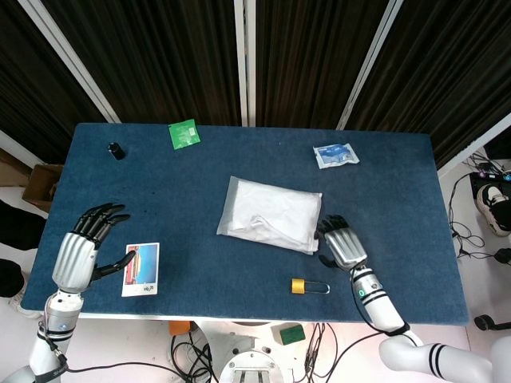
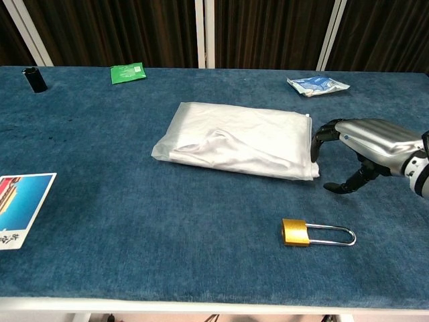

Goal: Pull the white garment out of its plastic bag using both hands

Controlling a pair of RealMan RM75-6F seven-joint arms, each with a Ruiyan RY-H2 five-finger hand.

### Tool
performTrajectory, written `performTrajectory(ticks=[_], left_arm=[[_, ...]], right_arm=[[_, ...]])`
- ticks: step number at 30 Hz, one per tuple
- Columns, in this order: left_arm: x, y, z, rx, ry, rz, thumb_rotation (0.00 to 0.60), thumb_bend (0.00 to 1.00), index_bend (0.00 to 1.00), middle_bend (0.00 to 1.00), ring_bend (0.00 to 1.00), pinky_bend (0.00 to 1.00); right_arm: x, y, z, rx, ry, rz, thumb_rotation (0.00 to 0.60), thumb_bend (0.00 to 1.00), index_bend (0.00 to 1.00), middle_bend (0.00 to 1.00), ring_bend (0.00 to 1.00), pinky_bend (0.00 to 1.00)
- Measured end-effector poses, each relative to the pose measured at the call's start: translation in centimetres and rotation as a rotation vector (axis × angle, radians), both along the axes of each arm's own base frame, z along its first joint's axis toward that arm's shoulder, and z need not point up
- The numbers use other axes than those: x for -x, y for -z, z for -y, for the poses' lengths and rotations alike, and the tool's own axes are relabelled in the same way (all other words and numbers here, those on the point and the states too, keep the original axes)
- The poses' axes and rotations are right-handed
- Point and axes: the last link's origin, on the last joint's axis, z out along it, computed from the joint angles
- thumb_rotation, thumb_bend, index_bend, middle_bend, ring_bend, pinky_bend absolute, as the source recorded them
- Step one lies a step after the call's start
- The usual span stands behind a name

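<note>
The white garment in its clear plastic bag [image 1: 270,214] [image 2: 241,139] lies flat in the middle of the blue table. My right hand [image 1: 342,243] [image 2: 362,144] is at the bag's right end, fingers apart, fingertips touching or nearly touching its edge, thumb low over the table. It holds nothing. My left hand [image 1: 84,246] hovers open at the table's left edge, far from the bag, seen only in the head view.
A brass padlock [image 1: 307,286] [image 2: 315,233] lies in front of the bag near the right hand. A picture card [image 1: 141,268] [image 2: 20,208] sits by the left hand. A green packet [image 1: 184,133], a small black cap [image 1: 116,150] and a blue-white sachet [image 1: 335,155] lie along the far side.
</note>
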Motion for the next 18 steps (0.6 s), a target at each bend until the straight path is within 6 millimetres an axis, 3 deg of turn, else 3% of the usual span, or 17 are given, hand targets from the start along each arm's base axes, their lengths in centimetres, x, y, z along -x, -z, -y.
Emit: performTrajectory(ticks=[14,18], left_arm=[[0.3,0.2,-0.3,0.005,-0.004,0.009,0.600,0.18,0.27,0.20,0.14,0.19],[0.3,0.3,-0.4,0.007,-0.005,0.010,0.600,0.19,0.27,0.20,0.14,0.19]], right_arm=[[-0.3,0.9,0.9,0.030,-0.022,0.036,0.600,0.30,0.43,0.24,0.09,0.15],[-0.3,1.3,1.1,0.033,-0.022,0.042,0.600,0.37,0.47,0.26,0.09,0.15]])
